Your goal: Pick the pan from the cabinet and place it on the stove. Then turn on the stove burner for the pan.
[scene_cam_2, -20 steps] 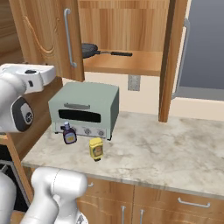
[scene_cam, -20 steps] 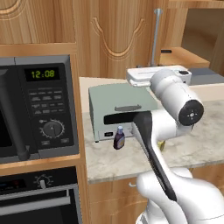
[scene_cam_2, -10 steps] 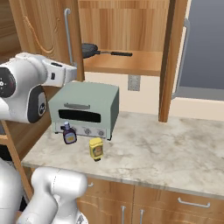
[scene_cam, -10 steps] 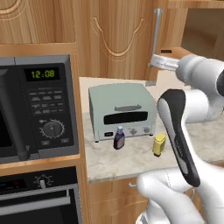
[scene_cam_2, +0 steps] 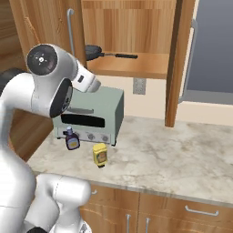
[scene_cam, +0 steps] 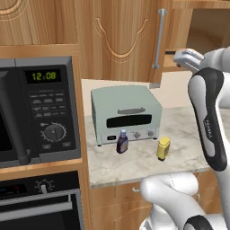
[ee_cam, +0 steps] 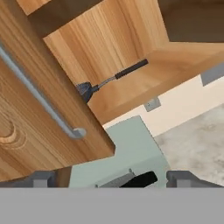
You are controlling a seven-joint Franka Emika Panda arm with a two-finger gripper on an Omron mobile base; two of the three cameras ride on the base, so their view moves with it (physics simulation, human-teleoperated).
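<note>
Now, from the left base view you see your gripper (scene_cam: 182, 57) raised at the upper right, level with the lower edge of the cabinet (scene_cam: 121, 36) and just right of its long silver bar handle (scene_cam: 158, 40). Below it and off to its left, a pale green toaster oven (scene_cam: 126, 115) sits on the marbled counter (scene_cam: 179, 134); a small purple bottle (scene_cam: 122, 142) and a yellow jar (scene_cam: 163, 148) stand in front of the oven, well below the gripper. A black microwave (scene_cam: 38, 112) fills the far left, away from the hand.

From the right base view, the hand itself is in view just right of the arm's big white joint. You can see the pan (scene_cam_2: 94, 52) resting on the open cabinet's shelf (scene_cam_2: 136, 66), handle pointing right, just beyond and slightly above the wrist. The cabinet door (scene_cam_2: 177, 59) stands open edge-on, well to the right. The toaster oven (scene_cam_2: 93, 116), bottle (scene_cam_2: 70, 139) and jar (scene_cam_2: 99, 155) lie below.

From the hand view, your two fingertips (ee_cam: 41, 179) stand spread far apart at the bottom with nothing between them; the gripper (ee_cam: 113, 180) is wide open and empty. Ahead of it, the pan (ee_cam: 86, 91) sits on the shelf (ee_cam: 144, 83), partly hidden behind the near door's edge, well apart from the fingers. The bar handle (ee_cam: 39, 98) runs diagonally across that door on the left, and the toaster oven's top (ee_cam: 127, 148) lies directly ahead of the fingers.
</note>
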